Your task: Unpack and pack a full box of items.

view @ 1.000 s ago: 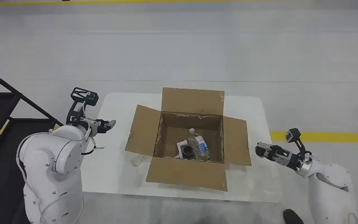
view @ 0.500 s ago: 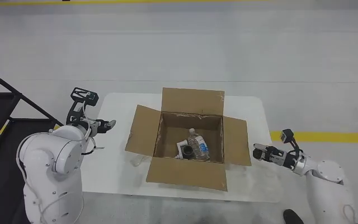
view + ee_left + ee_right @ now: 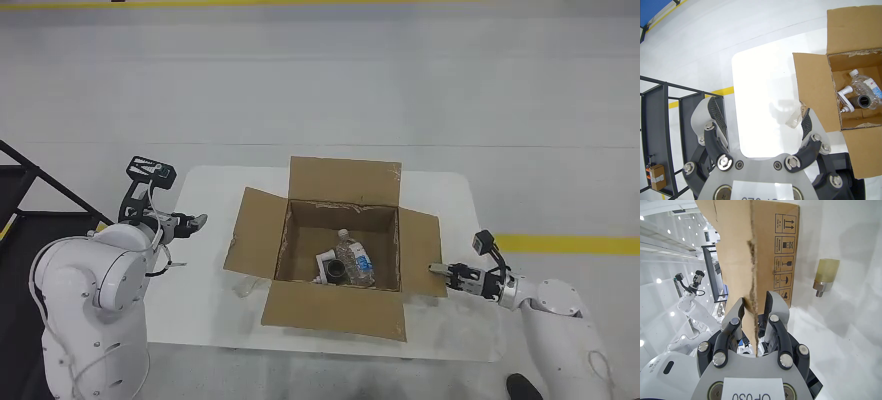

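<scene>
The cardboard box [image 3: 345,180] sits in the middle of the white table [image 3: 205,300] with all four flaps open. Inside it lie a clear water bottle [image 3: 863,85], a black tube [image 3: 862,101] and a white crank handle [image 3: 845,96]. The right gripper [image 3: 755,298] has its fingers a little apart, one on each side of the torn edge of the right flap [image 3: 422,252]. The left gripper [image 3: 760,106] hangs over the table's left side. Its fingers are wide apart and hold nothing. A yellow plug with a metal bolt [image 3: 826,274] lies on the table beside the box.
</scene>
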